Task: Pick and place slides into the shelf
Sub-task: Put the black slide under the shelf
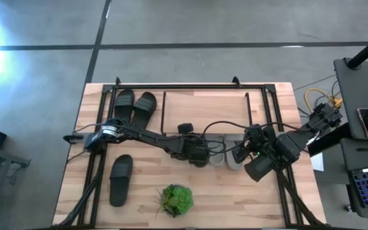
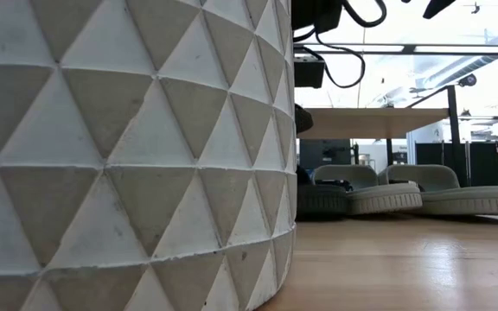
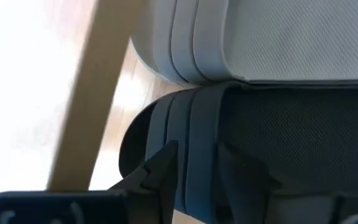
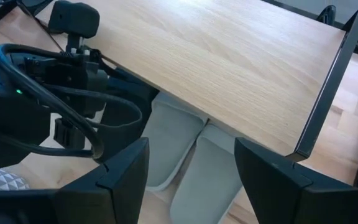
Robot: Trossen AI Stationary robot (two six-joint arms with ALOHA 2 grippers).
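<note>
A black slide [image 3: 291, 137] lies beside the pale grey pair [image 1: 225, 155] on the table in front of the shelf [image 1: 203, 108], a wooden plank on a black wire frame. My left gripper [image 1: 200, 155] reaches in from the left and is opening at that black slide. My right gripper [image 4: 191, 180] is open and hangs above the near ends of the two grey slides [image 4: 185, 143], touching nothing. Two more black slides [image 1: 135, 105] lie at the far left, and a single one [image 1: 120, 179] lies at the near left. My left gripper [image 3: 197, 180] is letting go of the black slide's ribbed strap, its two fingers apart, one finger [image 3: 160, 174] on the outer side and the other [image 3: 241, 180] over the footbed side. Whether the slide rests on the table cannot be told.
A green plant [image 1: 176, 199] in a pale faceted pot [image 2: 128, 155] stands at the near edge and fills the left half of the low view. The shelf's black wire frame [image 4: 322, 93] rises close to my right gripper. Cables loop over both arms near the grey pair.
</note>
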